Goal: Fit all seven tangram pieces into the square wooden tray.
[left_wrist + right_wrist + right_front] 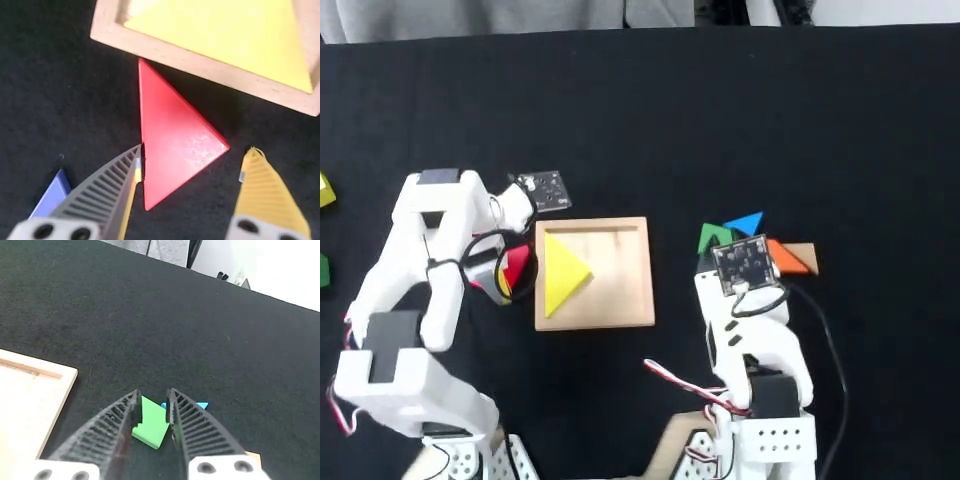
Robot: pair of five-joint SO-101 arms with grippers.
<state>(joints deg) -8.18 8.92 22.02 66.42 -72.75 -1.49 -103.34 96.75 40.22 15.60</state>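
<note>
The square wooden tray (pixel 642 272) lies mid-table with a yellow triangle (pixel 563 272) in its left half. Just outside the tray's left wall lies a red triangle (pixel 172 137), flat on the black cloth. My left gripper (pixel 197 150) stands open over it; the grey finger (pixel 107 192) touches one edge and the yellow finger (pixel 262 187) stays clear of the other. To the right of the tray, my right gripper (pixel 153 391) is part open above a green piece (pixel 150 427). A blue triangle (pixel 745 222) and an orange piece (pixel 788 257) lie just beyond it.
A tan piece (pixel 807 256) lies by the orange one. A blue piece (pixel 52 195) rests near my left gripper. At the table's left edge sit a yellow piece (pixel 325 190) and a green piece (pixel 323 270). The far third of the cloth is bare.
</note>
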